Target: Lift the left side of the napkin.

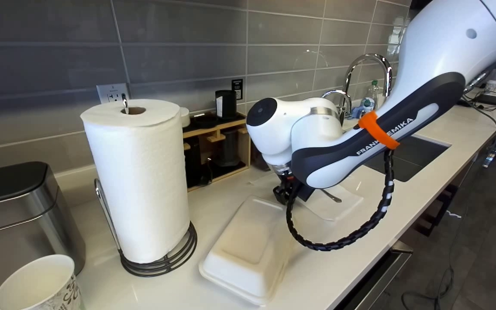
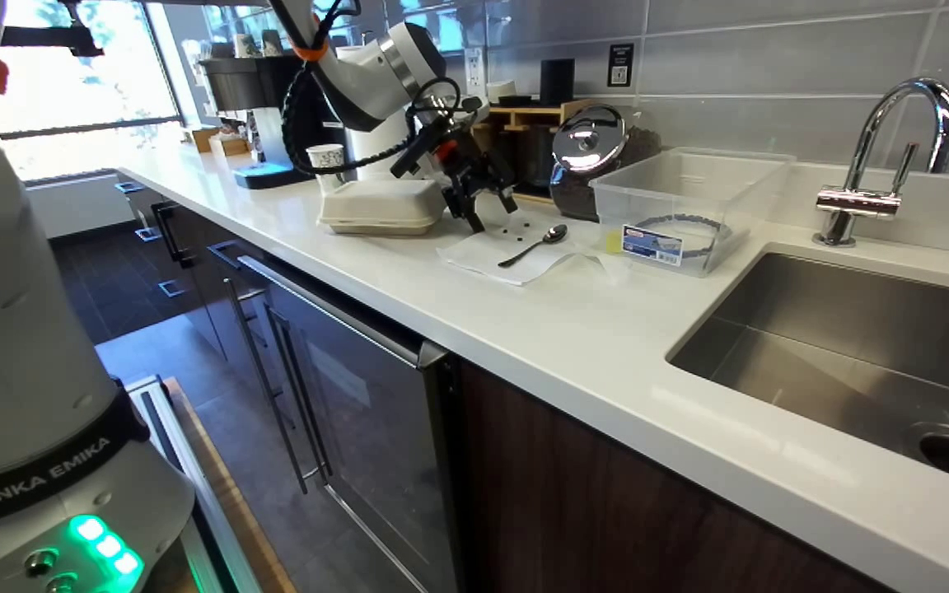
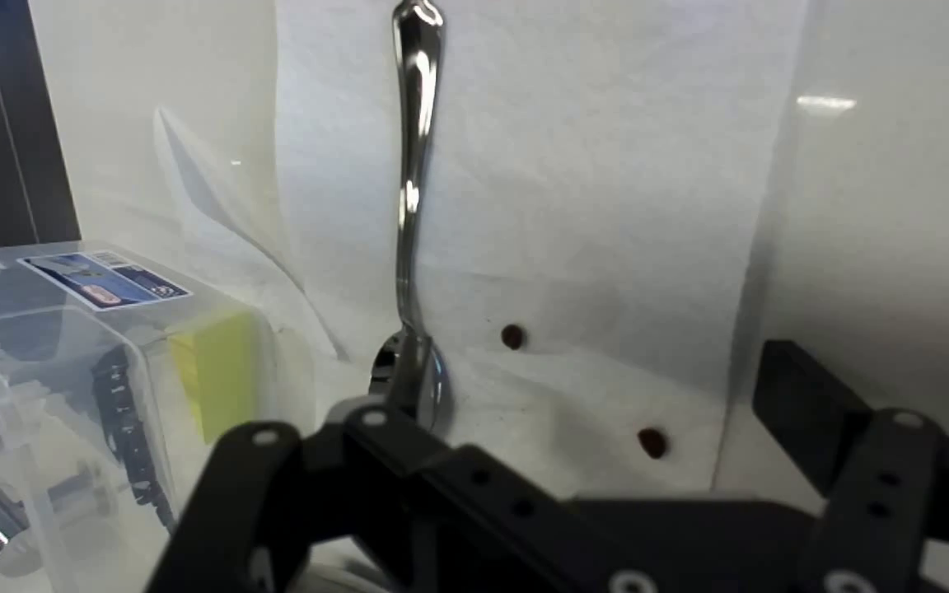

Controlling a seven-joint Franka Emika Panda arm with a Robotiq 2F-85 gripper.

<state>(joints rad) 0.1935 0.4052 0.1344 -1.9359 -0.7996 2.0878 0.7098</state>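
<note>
The napkin is a thin white sheet lying on the counter, seen in both exterior views and the wrist view. One corner curls up on the bin's side. A metal spoon lies on it with a few small dark bits; the spoon also shows in both exterior views. My gripper points down over the napkin's edge close to the takeout box. In the wrist view the gripper is open with nothing between its fingers; one finger lies beyond the napkin's edge.
A pale takeout box stands beside the gripper. A paper-towel roll, a paper cup and a steel bin are nearby. A transparent plastic bin stands by the sink. A wooden rack is behind.
</note>
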